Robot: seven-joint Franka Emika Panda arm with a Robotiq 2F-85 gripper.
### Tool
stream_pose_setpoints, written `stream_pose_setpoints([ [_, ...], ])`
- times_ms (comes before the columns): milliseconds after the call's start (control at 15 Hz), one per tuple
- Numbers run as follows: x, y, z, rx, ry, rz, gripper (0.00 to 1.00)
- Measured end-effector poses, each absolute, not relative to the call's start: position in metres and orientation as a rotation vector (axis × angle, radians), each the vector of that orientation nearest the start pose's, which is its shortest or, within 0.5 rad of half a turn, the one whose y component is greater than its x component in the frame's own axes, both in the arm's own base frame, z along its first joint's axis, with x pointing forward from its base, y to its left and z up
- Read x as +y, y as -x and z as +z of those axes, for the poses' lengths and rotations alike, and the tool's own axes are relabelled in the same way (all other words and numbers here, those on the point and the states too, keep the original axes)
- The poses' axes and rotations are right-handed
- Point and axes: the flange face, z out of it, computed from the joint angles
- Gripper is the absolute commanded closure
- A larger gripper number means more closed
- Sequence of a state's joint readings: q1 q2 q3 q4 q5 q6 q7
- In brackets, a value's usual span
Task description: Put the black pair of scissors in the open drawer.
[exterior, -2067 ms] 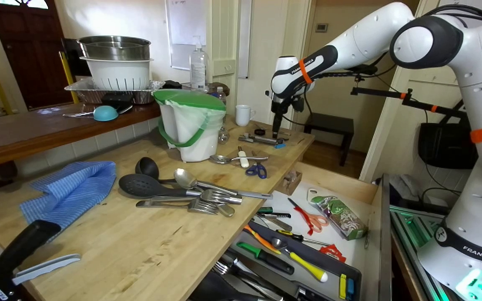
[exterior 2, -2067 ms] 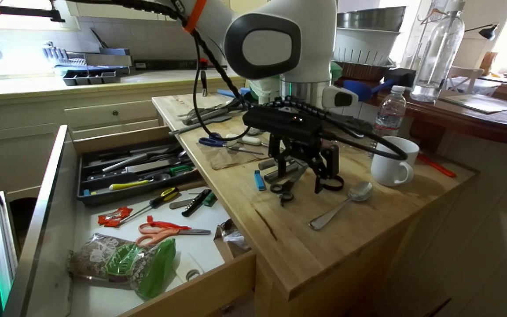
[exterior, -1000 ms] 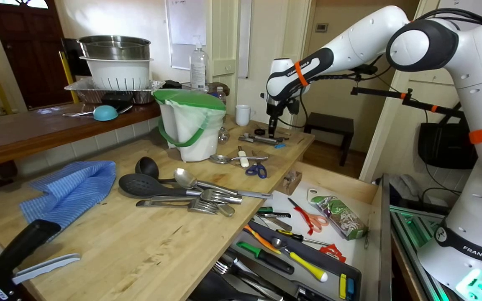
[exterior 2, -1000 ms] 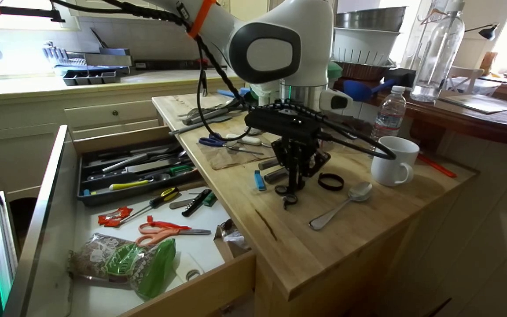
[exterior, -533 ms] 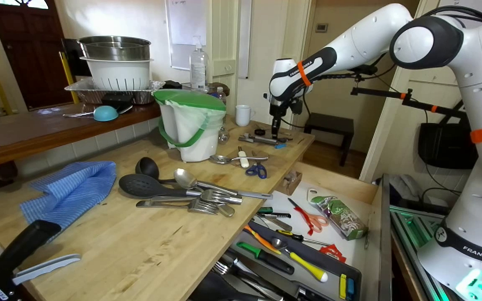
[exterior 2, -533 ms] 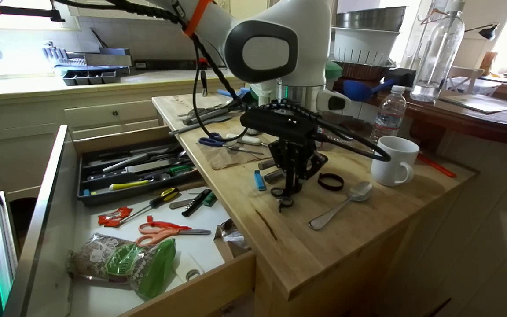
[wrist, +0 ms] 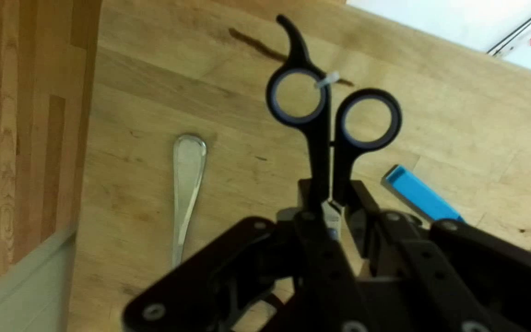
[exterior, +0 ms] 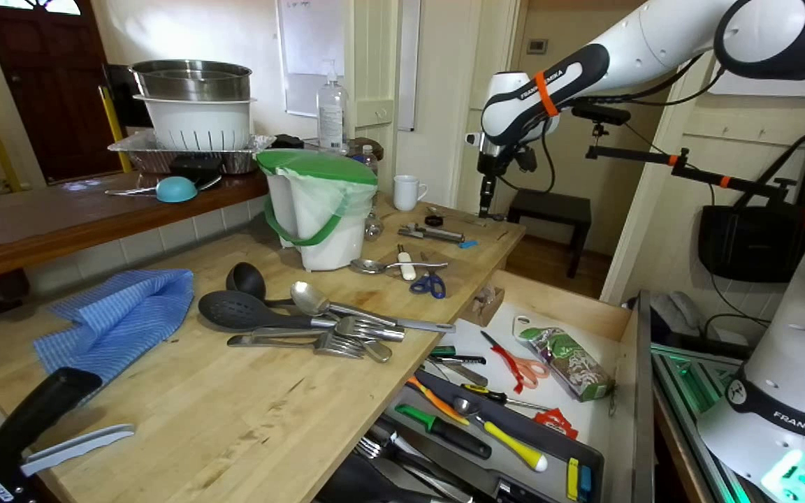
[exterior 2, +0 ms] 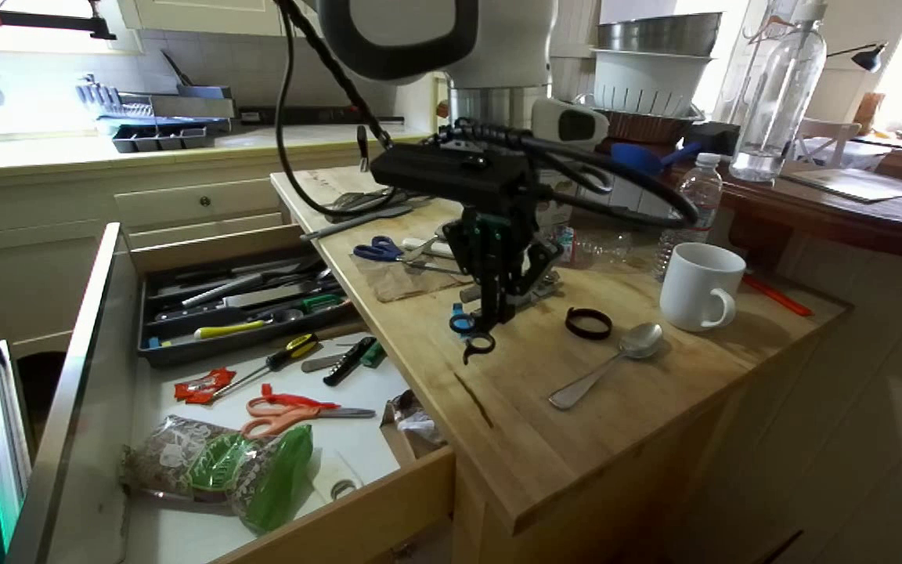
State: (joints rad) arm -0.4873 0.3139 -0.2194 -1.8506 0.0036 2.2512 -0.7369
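- The gripper (wrist: 332, 196) is narrow: its two fingers pinch the black scissors (wrist: 319, 147) from both sides, just below the finger loops.
- From this grip, the loops and the small hook reach outward, roughly toward an edge of the worktop (exterior 2: 568, 462); the blades are mostly hidden by the gripper, so I cannot say how far they extend.
- The scissors seem to be lifted off the worktop: in an exterior view a loop covers part of the blue piece (wrist: 422, 191), while the wrist view shows this piece apart, to the side. Therefore I judge that grasping and lifting are done.
- Near them, on the worktop, lie a spoon (exterior 2: 606, 367) and a black ring (exterior 2: 586, 332); a little farther stands a white mug (exterior 2: 698, 286).
- Farther outward, beside the worktop and lower than it, is the open drawer (exterior 2: 357, 509). It holds, among other things, orange scissors (exterior 2: 306, 411), a plastic bag (exterior 2: 216, 462) and a dark tray (exterior 2: 185, 356); the black scissors are not yet there.
- What is left, in my judgement: to carry the scissors across the worktop's edge until they are above the drawer, to lower them, and to let them go. So the task is perhaps at its half.
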Motion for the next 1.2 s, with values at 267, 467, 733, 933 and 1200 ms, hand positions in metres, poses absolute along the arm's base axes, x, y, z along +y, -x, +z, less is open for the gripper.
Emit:
stream_pose_setpoints([
  [267,-0.384,-0.463,0.373,-0.387,3.259,-0.031,0.95],
  [467,-0.351,-0.456,0.366,-0.631,3.244,-0.086,0.95],
  [733,-0.305,-0.452,0.351,-0.964,3.189,-0.159,0.95],
  [933,-0.273,-0.451,0.341,-1.213,3.111,-0.198,0.95],
  [1200,-0.241,-0.44,0.341,-1.449,2.947,-0.286,0.95],
])
